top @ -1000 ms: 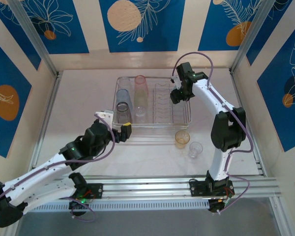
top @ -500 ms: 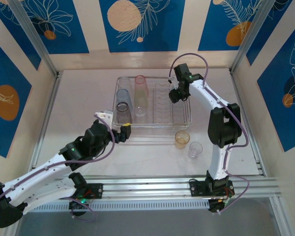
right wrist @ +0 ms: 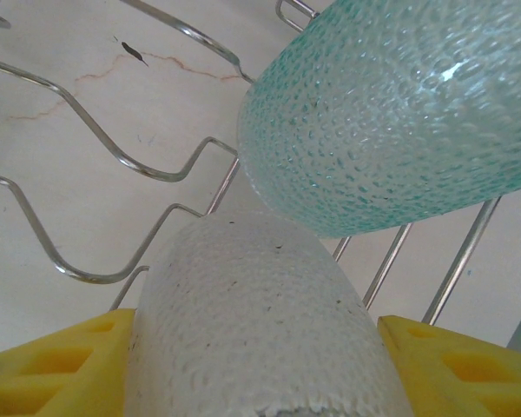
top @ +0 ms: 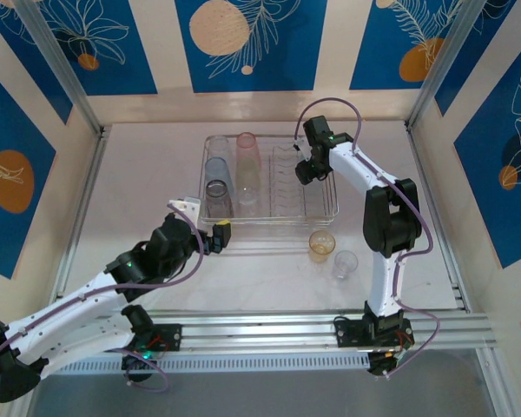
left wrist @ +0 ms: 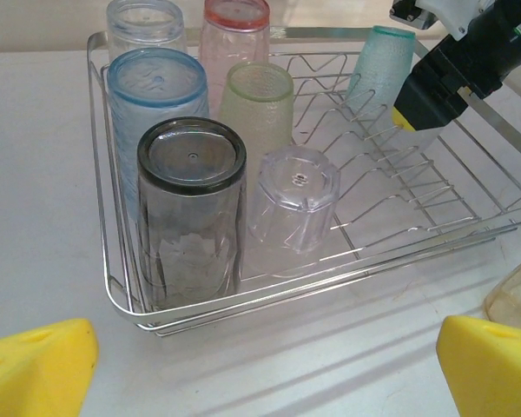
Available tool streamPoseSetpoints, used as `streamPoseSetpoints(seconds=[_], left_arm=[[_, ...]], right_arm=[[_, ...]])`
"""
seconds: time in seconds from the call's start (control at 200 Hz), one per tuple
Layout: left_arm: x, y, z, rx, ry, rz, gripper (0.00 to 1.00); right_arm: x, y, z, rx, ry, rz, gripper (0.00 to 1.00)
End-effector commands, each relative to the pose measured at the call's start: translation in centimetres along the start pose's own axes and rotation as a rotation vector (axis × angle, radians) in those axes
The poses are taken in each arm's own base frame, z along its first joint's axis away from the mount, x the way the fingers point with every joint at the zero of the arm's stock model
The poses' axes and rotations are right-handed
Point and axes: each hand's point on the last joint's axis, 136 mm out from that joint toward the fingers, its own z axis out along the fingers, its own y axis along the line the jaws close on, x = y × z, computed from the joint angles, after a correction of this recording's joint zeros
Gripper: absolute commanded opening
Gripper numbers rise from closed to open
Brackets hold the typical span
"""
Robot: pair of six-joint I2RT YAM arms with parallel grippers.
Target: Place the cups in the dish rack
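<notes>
While left jaws gape, right jaws clasp a frosted cup (right wrist: 260, 321) just beside a teal cup (right wrist: 399, 113).

Cups (left wrist: 191, 217) inverted in wire dish rack (left wrist: 417, 187); amber cup (top: 321, 245), clear cup (top: 345, 263) outside

The teal cup (right wrist: 399, 113) is dimpled, the frosted cup (right wrist: 260, 321) pebbled, the grey cup (left wrist: 191, 226) smoky, the dish rack (left wrist: 330, 278) silver.

Cups (left wrist: 191, 217) crowd the dish rack's (top: 317, 198) left side; two loose cups (top: 322, 245) — before it, rightward.
</notes>
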Motion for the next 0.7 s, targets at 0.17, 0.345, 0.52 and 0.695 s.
streamPoseSetpoints(seconds=[0.17, 0.345, 0.52, 0.695], left_arm=[[0.9, 0.6, 0.1, -0.021, 0.021, -0.002, 1.00], [1.1, 0.6, 0.2, -0.019, 0.028, -0.002, 1.00], [1.3, 0.6, 0.3, -0.020, 0.034, -0.002, 1.00], [1.6, 0.6, 0.4, -0.021, 0.040, -0.004, 1.00]], right_arm=[[0.2, 0.8, 1.4, -0.031, 0.004, 0.012, 0.74], [0.4, 1.3, 1.2, -0.047, 0.015, 0.010, 0.79], [0.6, 1.6, 1.1, -0.045, 0.040, -0.002, 0.81], [0.8, 2.2, 1.0, -0.064, 0.062, 0.008, 0.83]])
